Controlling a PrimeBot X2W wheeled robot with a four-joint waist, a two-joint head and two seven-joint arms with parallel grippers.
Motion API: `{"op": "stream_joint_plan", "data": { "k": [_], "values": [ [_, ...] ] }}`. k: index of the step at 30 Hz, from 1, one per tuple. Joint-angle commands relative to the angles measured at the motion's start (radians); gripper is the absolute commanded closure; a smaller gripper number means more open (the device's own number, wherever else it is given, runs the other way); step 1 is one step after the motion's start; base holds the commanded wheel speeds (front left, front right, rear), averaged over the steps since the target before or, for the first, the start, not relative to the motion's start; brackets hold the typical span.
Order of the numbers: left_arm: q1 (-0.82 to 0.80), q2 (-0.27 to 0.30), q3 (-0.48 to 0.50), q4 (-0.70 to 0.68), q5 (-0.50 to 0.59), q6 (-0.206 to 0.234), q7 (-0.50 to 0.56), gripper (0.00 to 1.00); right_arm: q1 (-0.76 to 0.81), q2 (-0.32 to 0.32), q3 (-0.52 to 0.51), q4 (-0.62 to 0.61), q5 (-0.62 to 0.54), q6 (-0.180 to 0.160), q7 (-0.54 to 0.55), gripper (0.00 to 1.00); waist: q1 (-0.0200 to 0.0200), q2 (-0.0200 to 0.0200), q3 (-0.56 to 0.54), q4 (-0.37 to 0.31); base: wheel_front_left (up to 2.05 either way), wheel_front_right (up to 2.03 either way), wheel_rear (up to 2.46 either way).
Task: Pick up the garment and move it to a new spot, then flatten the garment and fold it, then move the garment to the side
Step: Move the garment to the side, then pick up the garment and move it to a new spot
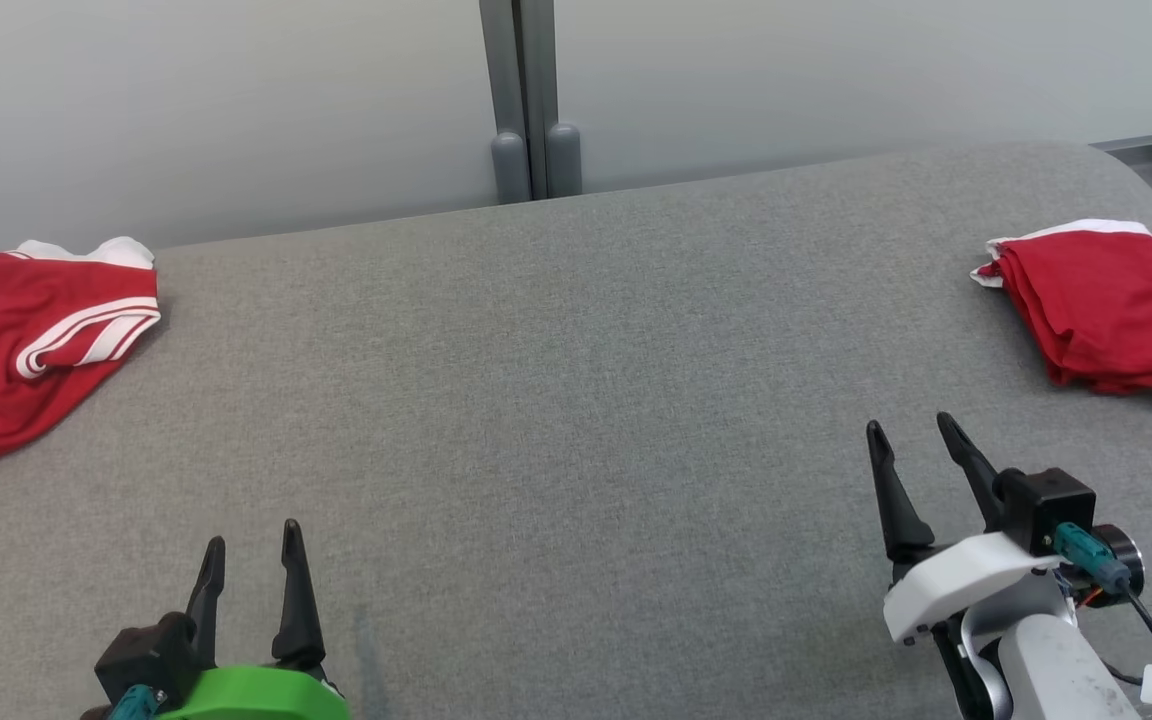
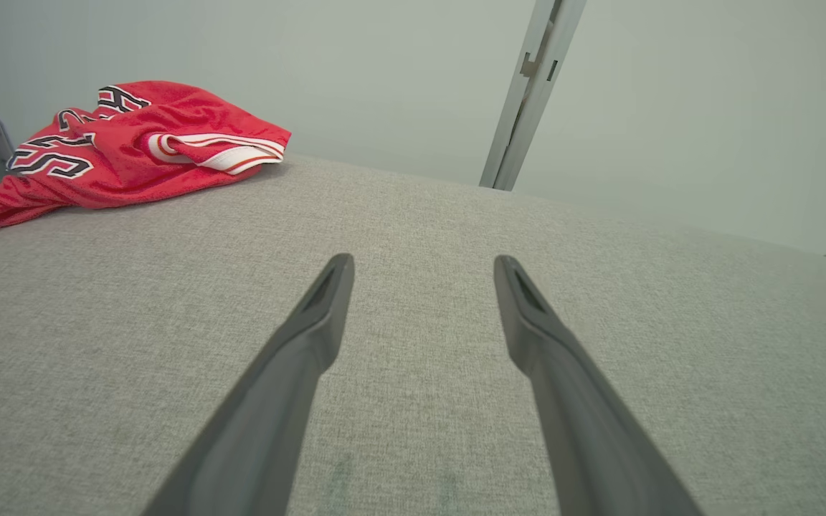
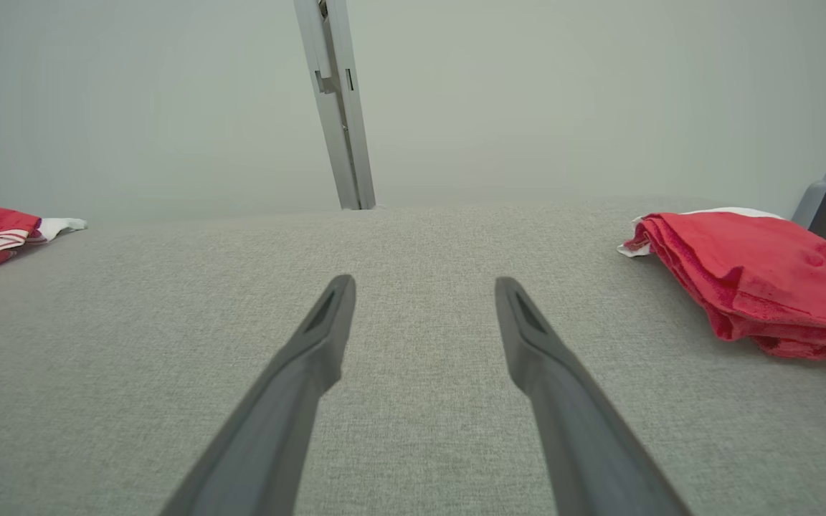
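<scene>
Jersey (image 1: 26,340) lies crumpled at the far-left edge of the pad (image 1: 576,400): red mesh, black-and-white lettering, striped white trim bunched on the side facing the middle. Part of it runs off the head view's left edge, so we can't call its full extent. Its long axis looks diagonal, from the trim at the back down toward the near left. Left gripper (image 1: 253,537) is the nearer one. The jersey is ahead and to its left, well apart, and in the left wrist view it sits at upper left, off the line of the fingers. Left jaws are spread with nothing between them. Right gripper (image 1: 909,424) is also spread and empty over bare pad. A folded red piece (image 1: 1106,305) lies near it, ahead and to the right, not touching. We read that piece as done and parked and the jersey as the next pick, but that's a judgement only. The pick likely needs the left arm to swing left and forward and take the trim side, since that edge faces the open middle where we'd flatten it.
</scene>
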Motion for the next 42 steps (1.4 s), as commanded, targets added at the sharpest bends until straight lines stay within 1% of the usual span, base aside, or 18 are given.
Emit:
{"op": "stream_joint_plan", "data": {
  "k": [1,11,16,26,29,32,34,38,42],
  "values": [
    [0.019,0.0,0.002,-0.004,-0.004,-0.001,0.0,0.0,0.027,-0.004,0.006,-0.015,0.017,-0.002,-0.004,0.0,0.0001,0.0,-0.01,0.003,0.0,0.0,0.0],
    [0.042,-0.001,-0.041,-0.01,-0.03,0.017,0.0,0.0,0.093,-0.004,0.039,-0.048,0.045,-0.002,-0.004,0.0,0.0001,0.0,-0.018,0.016,0.0,0.0,0.0],
    [0.033,-0.001,-0.048,-0.01,-0.027,0.02,0.0,0.0,0.094,-0.004,0.046,-0.06,0.053,-0.002,-0.004,0.0,0.0001,0.0,-0.02,0.023,0.0,0.0,0.0],
    [0.026,-0.001,-0.057,-0.009,-0.031,0.02,0.0,0.0,0.099,-0.004,0.055,-0.047,0.063,-0.002,-0.004,0.0,0.0001,0.0,-0.022,0.04,0.0,0.0,0.0],
    [0.023,-0.001,-0.06,-0.01,-0.032,0.021,0.0,0.0,0.102,-0.004,0.05,-0.044,0.062,-0.002,-0.004,0.0,0.0001,0.0,-0.022,0.056,0.0,0.0,0.0],
    [0.018,0.0,-0.064,-0.012,-0.033,0.022,0.0,0.0,0.105,-0.004,0.043,-0.044,0.058,-0.002,-0.004,0.0,0.0001,0.0,-0.024,0.087,0.0,0.0,0.0],
    [0.016,0.0,-0.069,-0.013,-0.032,0.022,0.0,0.0,0.109,-0.004,0.038,-0.045,0.055,-0.002,-0.004,0.0,0.0001,0.0,-0.025,0.12,0.0,0.0,0.0],
    [0.017,0.0,-0.07,-0.015,-0.024,0.022,0.0,0.0,0.113,-0.004,0.041,-0.05,0.063,-0.002,-0.004,0.0,0.0001,0.0,-0.029,0.204,0.0,0.0,0.0],
    [0.019,0.0,-0.062,-0.02,-0.015,0.019,0.0,0.0,0.114,-0.004,0.053,-0.051,0.069,-0.002,-0.004,0.0,0.0001,0.0,-0.033,0.302,0.0,0.0,0.0]
  ]
}}
